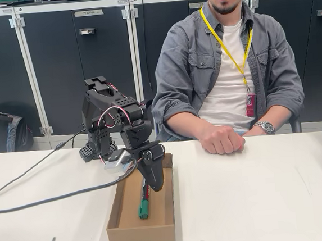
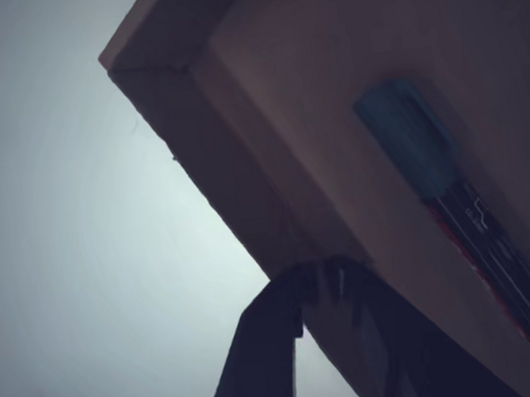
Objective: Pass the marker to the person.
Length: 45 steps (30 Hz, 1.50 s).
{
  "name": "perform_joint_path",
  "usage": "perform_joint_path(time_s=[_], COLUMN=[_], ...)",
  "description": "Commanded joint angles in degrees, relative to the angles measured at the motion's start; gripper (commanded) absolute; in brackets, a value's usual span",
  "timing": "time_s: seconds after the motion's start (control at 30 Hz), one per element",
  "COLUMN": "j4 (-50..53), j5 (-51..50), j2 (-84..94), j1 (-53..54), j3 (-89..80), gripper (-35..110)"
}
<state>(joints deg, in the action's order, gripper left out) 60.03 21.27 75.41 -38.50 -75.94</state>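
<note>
I am steering a single black robot arm (image 1: 113, 122) on a white table (image 1: 258, 196). In the fixed view, its gripper (image 1: 153, 180) points down into a shallow cardboard tray (image 1: 141, 235) that sits lengthwise toward the camera. The marker (image 1: 144, 204) lies flat on the tray floor, its long axis running along the tray's length, green end nearest the camera, barrel passing under the gripper tips. The wrist view shows the marker (image 2: 474, 225) lying to the right of the dark finger (image 2: 261, 349), close beside it but not between anything I can make out. The jaws stand almost shut, and I see no grip on the marker. The person (image 1: 229, 64) sits behind the table, a closed fist (image 1: 222, 139) resting on it, beyond and to the right of the tray.
</note>
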Motion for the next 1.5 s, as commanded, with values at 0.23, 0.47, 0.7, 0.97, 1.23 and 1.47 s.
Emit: perform_joint_path(time_s=[0.23, 0.47, 0.7, 0.97, 1.23, 1.47], j4=[20.21, 29.71, 33.31, 31.2, 25.58, 18.02], j5=[11.25, 19.25, 21.36, 23.47, 25.31, 27.6], j2=[-0.97, 0.0, 1.14, 1.41, 1.14, -0.7], j1=[-5.27, -4.92, -2.99, 0.7, 4.22, 5.89], j3=[17.84, 18.02, 12.48, 8.17, 3.78, 0.88], gripper=[8, 10, 14, 19, 21, 23])
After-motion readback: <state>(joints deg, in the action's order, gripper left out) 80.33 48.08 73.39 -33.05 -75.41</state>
